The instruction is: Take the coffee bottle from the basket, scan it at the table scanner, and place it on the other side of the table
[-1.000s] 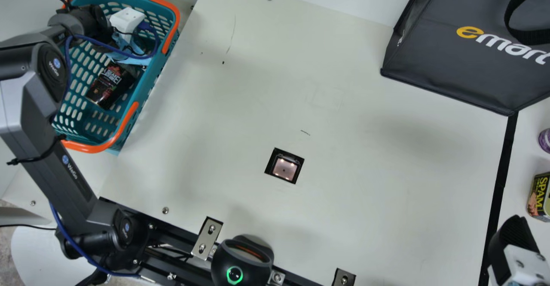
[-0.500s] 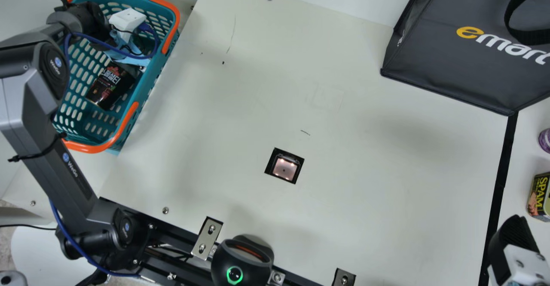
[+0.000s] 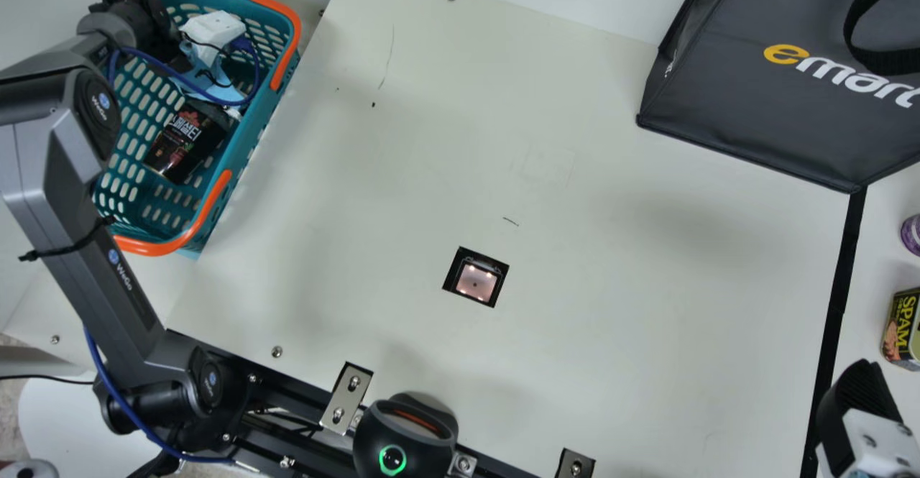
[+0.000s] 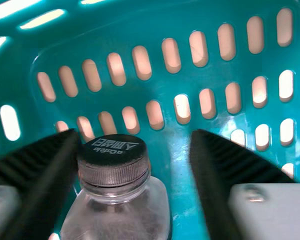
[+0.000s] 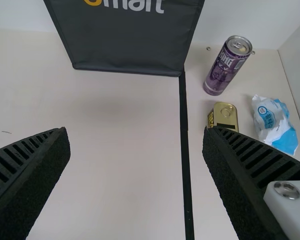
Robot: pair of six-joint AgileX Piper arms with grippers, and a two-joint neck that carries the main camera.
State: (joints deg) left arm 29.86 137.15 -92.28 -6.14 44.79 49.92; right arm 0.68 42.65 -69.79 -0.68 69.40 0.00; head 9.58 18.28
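In the main view my left gripper point(image 3: 214, 29) is over the teal basket point(image 3: 285, 68), its fingertips hidden from that side. The left wrist view has my left gripper point(image 4: 135, 140) open inside the basket; the coffee bottle point(image 4: 122, 210), with black cap and clear body, is between the fingers, closer to one. Whether the pads touch it I cannot tell. My right gripper point(image 3: 859, 399) is at the main view's lower right corner; in the right wrist view the right gripper point(image 5: 136, 135) stands open, nothing between its fingers. The table scanner point(image 3: 476, 282) glows in its square opening.
The coffee bottle's dark printed label shows in the basket. A dark bag point(image 3: 762, 97) stands at the far right. Past the black strip point(image 3: 836, 313) are a SPAM can point(image 3: 902, 327), a purple can point(image 5: 226, 66) and a blue-white packet point(image 5: 275, 122).
My left arm's wrist has shifted slightly up and left in the main view, while its elbow has moved a little to the right. My right arm has kept still.
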